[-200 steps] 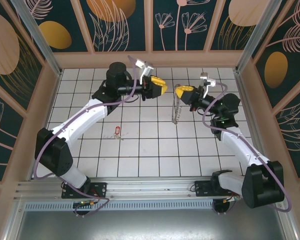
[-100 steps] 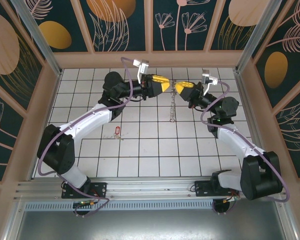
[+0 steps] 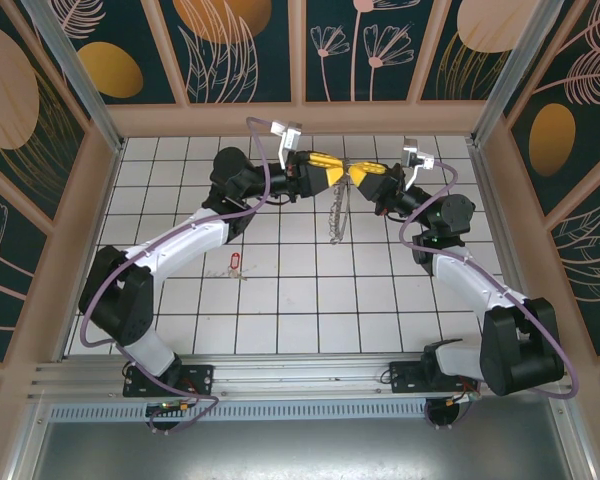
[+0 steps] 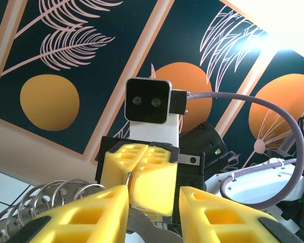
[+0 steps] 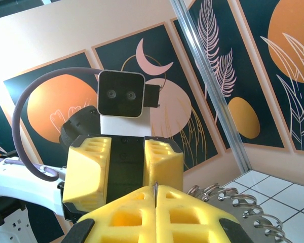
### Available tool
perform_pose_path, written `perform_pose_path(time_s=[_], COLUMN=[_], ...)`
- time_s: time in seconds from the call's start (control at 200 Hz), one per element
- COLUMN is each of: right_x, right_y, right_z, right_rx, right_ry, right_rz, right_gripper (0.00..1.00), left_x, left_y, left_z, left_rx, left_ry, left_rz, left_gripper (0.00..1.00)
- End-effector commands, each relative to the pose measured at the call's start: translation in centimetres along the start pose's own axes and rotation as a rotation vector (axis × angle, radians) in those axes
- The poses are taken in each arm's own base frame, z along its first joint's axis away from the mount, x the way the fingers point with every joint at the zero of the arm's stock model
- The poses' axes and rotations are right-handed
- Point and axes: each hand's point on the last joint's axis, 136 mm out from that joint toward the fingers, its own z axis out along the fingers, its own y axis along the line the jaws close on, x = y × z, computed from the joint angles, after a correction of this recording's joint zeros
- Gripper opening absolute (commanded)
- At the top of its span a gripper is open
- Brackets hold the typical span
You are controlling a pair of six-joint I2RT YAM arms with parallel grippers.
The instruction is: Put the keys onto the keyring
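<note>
Top external: fringed thin metal keyring (image 3: 337, 215), upper end hidden, pinched by clenched right gripper (image 3: 361, 177); left gripper (image 3: 332, 172) parted alongside; tiny red-headed key (image 3: 234, 262) well apart.

From above, the key (image 3: 234, 263) is small but visible. In the right wrist view, the right gripper (image 5: 155, 193) covers part of the keyring (image 5: 234, 201), which the bottom edge crops.
</note>
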Motion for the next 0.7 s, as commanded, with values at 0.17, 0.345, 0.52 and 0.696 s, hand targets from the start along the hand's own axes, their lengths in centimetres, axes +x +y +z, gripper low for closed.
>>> perform_pose_path(time_s=[0.17, 0.345, 0.52, 0.696], right_x=[-1.4, -1.3, -1.1, -0.9], right_y=[1.7, 1.6, 1.5, 1.4], right_z=[0.0, 0.0, 0.0, 0.0], right_rx=[-0.041, -0.041, -0.039, -0.038], right_ry=[-0.050, -0.046, -0.044, -0.041], right_rz=[-0.058, -0.054, -0.053, -0.046], right_gripper=[0.00, 0.00, 0.00, 0.00], left_x=[0.6, 0.3, 0.8, 0.6], left_y=[0.6, 0.1, 0.8, 0.4], left_z=[0.5, 1.0, 1.4, 1.6], left_rx=[0.015, 0.033, 0.037, 0.061], left_ry=[-0.006, -0.008, -0.006, -0.017], left_rz=[-0.008, 0.000, -0.013, -0.013], left_gripper=[0.33, 0.33, 0.31, 0.24])
